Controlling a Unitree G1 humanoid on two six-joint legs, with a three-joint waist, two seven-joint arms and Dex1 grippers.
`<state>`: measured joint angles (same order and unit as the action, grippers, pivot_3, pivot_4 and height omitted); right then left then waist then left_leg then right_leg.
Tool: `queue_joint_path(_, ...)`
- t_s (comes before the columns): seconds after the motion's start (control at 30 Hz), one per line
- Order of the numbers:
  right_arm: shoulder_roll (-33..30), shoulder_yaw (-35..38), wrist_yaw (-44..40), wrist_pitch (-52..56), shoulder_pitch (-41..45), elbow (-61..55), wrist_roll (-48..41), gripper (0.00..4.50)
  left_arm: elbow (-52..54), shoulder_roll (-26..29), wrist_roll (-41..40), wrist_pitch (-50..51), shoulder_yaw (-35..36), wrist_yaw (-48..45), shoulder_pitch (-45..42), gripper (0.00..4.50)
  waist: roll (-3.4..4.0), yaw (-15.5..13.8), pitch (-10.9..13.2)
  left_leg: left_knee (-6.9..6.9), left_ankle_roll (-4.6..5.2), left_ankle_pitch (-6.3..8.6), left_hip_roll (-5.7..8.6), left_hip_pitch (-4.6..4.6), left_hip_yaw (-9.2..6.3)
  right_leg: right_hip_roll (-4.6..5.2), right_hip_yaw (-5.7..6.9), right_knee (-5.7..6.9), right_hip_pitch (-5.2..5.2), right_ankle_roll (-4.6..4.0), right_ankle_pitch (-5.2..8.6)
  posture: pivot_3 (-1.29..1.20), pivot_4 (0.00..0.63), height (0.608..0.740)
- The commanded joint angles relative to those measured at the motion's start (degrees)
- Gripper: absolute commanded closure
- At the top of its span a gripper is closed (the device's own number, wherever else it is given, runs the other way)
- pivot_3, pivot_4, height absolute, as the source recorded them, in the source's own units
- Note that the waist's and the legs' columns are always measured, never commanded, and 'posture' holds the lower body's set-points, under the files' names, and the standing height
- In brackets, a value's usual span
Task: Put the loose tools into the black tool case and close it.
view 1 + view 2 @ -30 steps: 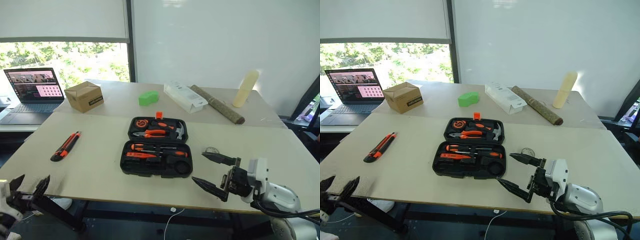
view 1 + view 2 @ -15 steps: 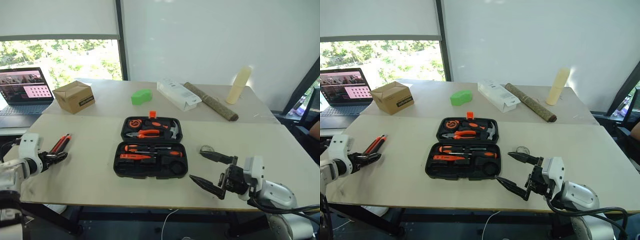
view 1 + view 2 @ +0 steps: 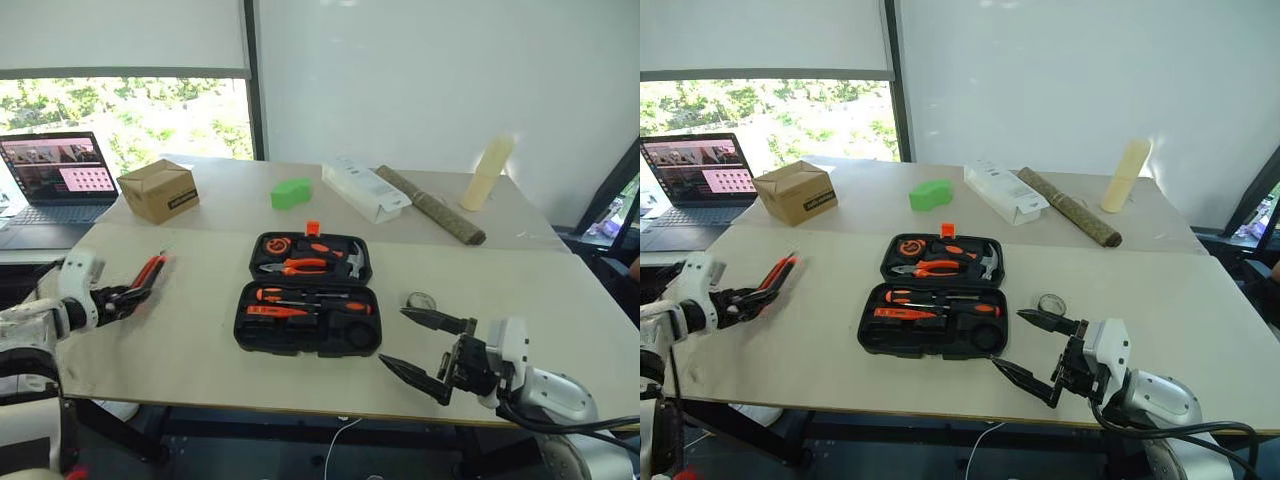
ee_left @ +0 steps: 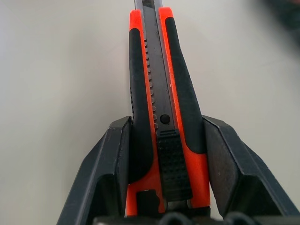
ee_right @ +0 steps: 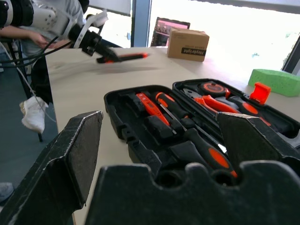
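Left gripper [image 4: 164, 154] pinches a ribbed, rubbery orange-black utility knife [image 4: 161, 112] near the tabletop's [image 3: 180, 340] left edge. Right gripper [image 3: 418, 345] spread beside the open moulded-plastic black tool case [image 3: 308, 295].

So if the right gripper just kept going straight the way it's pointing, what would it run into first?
Most likely the near right edge of the open black tool case. The right gripper points left across the table toward it, jaws open and empty, though depth is hard to judge.

Head stereo pair looks down over desk [image 3: 200, 350]; wrist cams sit close, right one facing open case [image 5: 187, 136], shared.
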<state>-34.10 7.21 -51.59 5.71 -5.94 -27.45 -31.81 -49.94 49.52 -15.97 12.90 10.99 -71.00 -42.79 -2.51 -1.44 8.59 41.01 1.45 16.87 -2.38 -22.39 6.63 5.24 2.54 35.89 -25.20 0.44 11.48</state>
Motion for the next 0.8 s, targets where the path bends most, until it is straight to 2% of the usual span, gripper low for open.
queue_joint_path(0.03,-1.3,3.4,0.1,0.1,-1.0,-2.6,-1.7,0.00,12.9,0.0,-2.8,2.0,-5.4,-14.5,-3.8,2.70,-0.04,0.1,0.0,0.03,0.01,0.01,0.02,-0.01,-0.01,0.00,-0.01,-0.03,0.02,0.03,-0.02,0.00,0.150,0.740)
queue_joint_path(0.07,-1.5,3.7,0.0,0.2,-1.3,-2.8,-1.8,0.00,14.9,-0.1,-2.2,2.3,-7.3,-16.6,-4.0,2.70,-0.03,0.2,0.0,0.03,0.04,0.02,0.06,0.02,0.00,0.00,-0.09,-0.03,0.03,0.05,-0.03,0.00,0.150,0.740)
queue_joint_path(0.17,-2.1,4.7,-0.2,0.1,-2.5,-3.1,-1.9,0.00,20.8,1.1,1.5,-5.6,-18.9,-21.2,-4.0,2.70,0.08,0.7,0.0,-0.06,0.28,0.16,0.20,0.18,-0.02,0.03,-0.27,-0.04,0.11,0.15,0.02,0.00,0.150,0.740)
queue_joint_path(0.27,-1.8,4.9,0.4,-0.1,-3.8,-3.9,-1.4,0.00,19.8,-4.3,6.4,-10.1,-25.0,-21.5,-7.6,2.70,0.09,0.8,0.0,-0.09,0.40,0.22,0.21,0.26,-0.15,-0.02,-0.38,0.00,0.11,0.14,0.02,0.00,0.150,0.740)
queue_joint_path(0.5,-0.6,4.5,3.0,-0.3,-6.6,-6.7,-0.7,0.00,12.1,-11.1,12.0,-15.0,-28.5,-20.3,-10.1,2.70,0.06,1.0,0.0,-0.04,0.48,0.25,0.24,0.13,-0.37,-0.01,-0.34,0.00,0.04,0.16,0.01,0.00,0.150,0.740)
queue_joint_path(0.67,-0.2,4.5,4.3,-0.5,-7.6,-7.4,-0.2,0.00,9.6,-13.6,13.9,-18.8,-29.2,-21.1,-9.9,2.70,0.06,0.8,0.0,0.06,0.58,0.31,0.28,0.08,-0.44,0.03,-0.34,-0.03,0.06,0.25,0.02,0.00,0.150,0.740)
queue_joint_path(0.8,-0.1,4.3,4.6,-0.9,-7.8,-7.4,0.1,0.00,10.3,-15.4,14.2,-17.8,-29.5,-21.0,-9.9,2.70,0.06,0.7,0.0,0.07,0.66,0.35,0.30,0.11,-0.45,0.08,-0.36,-0.04,0.09,0.29,0.03,0.00,0.150,0.740)
